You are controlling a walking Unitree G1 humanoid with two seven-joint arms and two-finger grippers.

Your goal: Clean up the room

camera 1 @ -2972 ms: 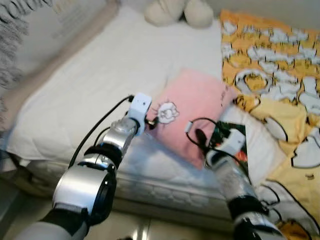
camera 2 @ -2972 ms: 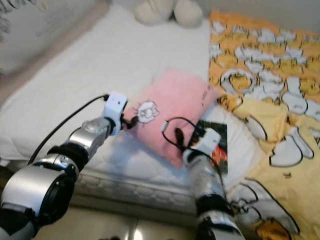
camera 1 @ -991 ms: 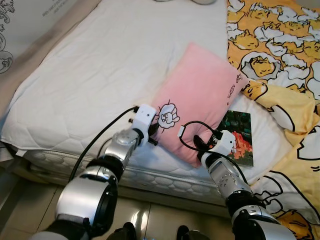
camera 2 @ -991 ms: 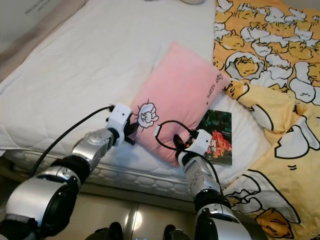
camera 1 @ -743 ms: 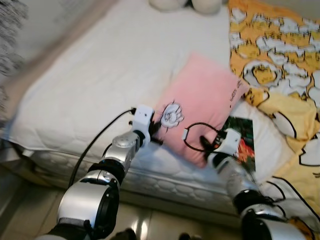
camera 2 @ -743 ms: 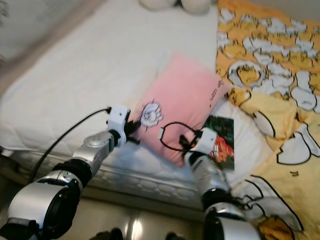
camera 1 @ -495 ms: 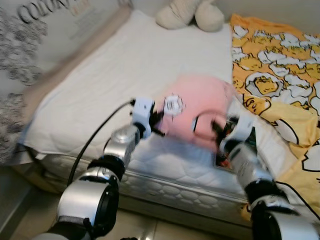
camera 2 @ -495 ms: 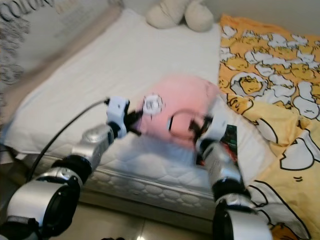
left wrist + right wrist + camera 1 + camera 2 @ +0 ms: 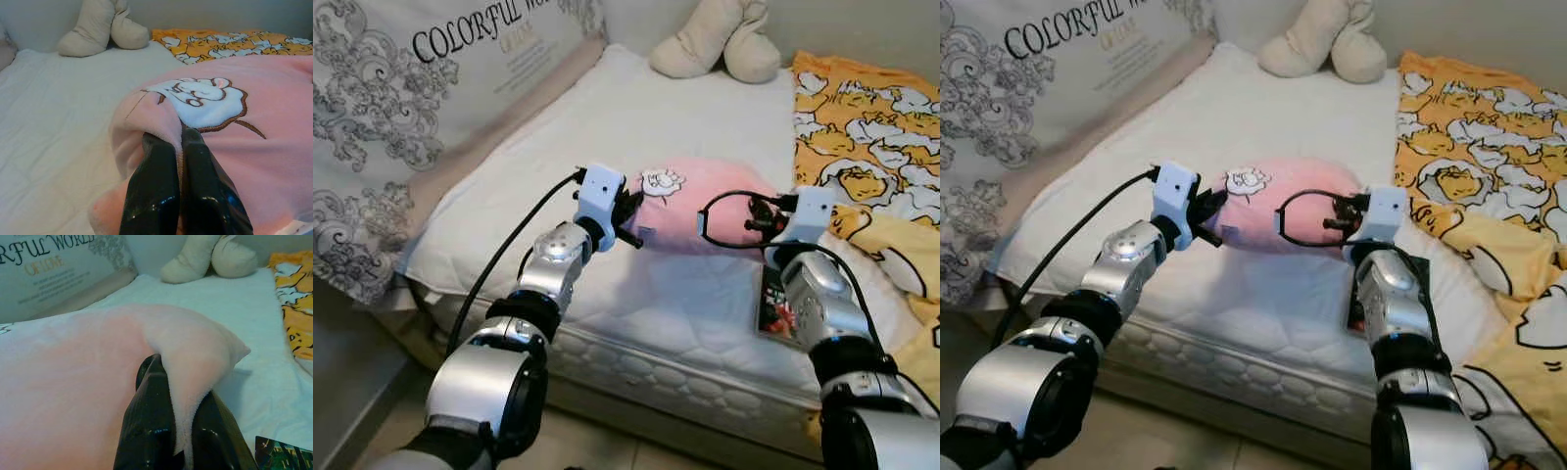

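Note:
A pink pillow [image 9: 700, 204] with a white embroidered animal patch [image 9: 200, 101] hangs lifted above the white mattress [image 9: 568, 127], held between both arms. My left gripper [image 9: 631, 211] is shut on its near left corner; its black fingers [image 9: 154, 191] pinch the pink fabric. On the pillow's right end my right gripper [image 9: 759, 213] is shut, with a fold of fabric between its fingers [image 9: 151, 426].
A dark book [image 9: 781, 311] lies flat on the mattress under my right arm. The yellow patterned duvet [image 9: 876, 127] covers the bed's right side. A cream plush toy [image 9: 715, 44] sits at the head. A printed panel [image 9: 401, 108] stands along the left.
Both grippers have raised the pillow off the mattress and away from the bed's front edge, uncovering the book. The camera has tilted up, showing the panel and plush toy.

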